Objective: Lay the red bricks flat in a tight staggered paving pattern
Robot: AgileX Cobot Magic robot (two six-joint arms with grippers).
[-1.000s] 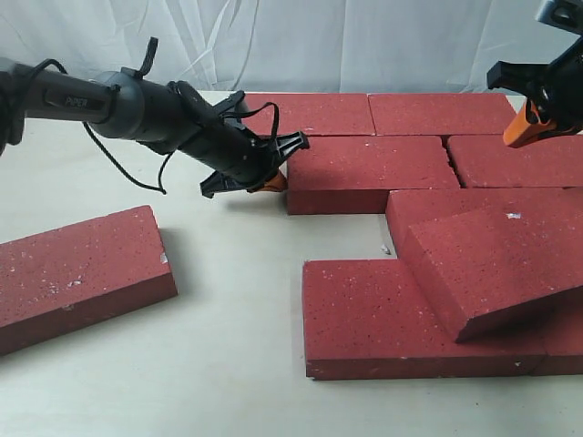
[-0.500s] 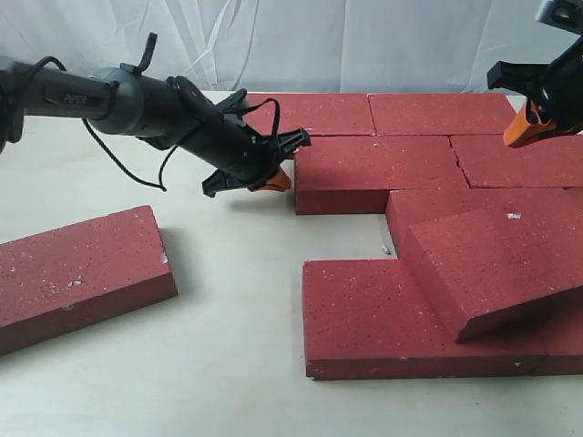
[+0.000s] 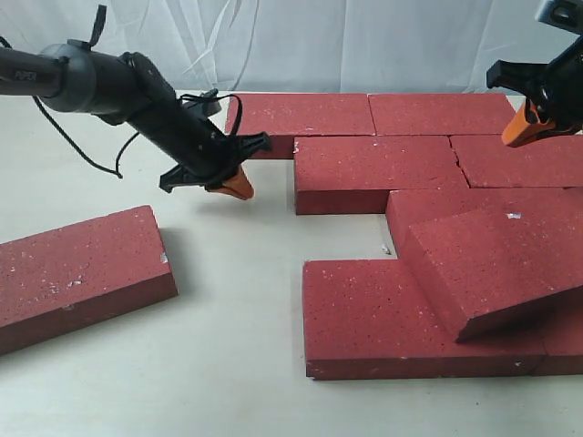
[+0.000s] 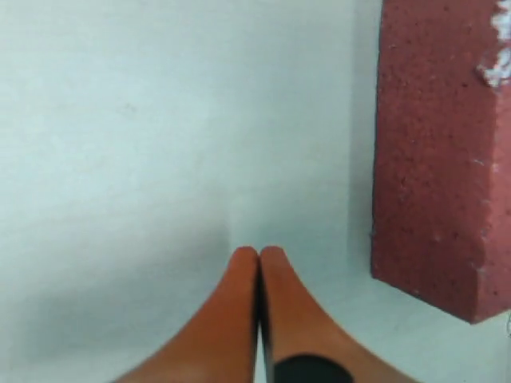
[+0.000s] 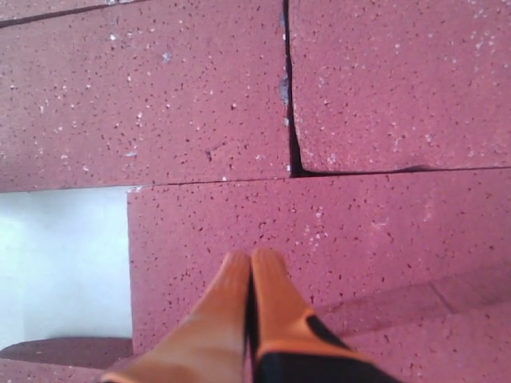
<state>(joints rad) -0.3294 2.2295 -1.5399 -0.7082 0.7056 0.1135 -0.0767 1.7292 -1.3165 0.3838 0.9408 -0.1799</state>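
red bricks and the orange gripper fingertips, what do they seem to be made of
The dark red rectangular bricks look like fired clay or concrete: matte, gritty, white-speckled, with chipped edges. The orange fingertips look like smooth rubber or plastic, slightly glossy; which one is unclear.

Dark grey tubular left arm (image 3: 91, 80), upper left of the exterior view, with white "PIPER" lettering (image 3: 23, 76). Thin black cable (image 3: 66, 143) loops loose off it. Left gripper (image 3: 239, 189) and right gripper (image 3: 521, 127) have black bodies and orange tapered fingers (image 4: 235, 319).

Pale tabletop (image 3: 228, 364), white draped backdrop (image 3: 319, 45).
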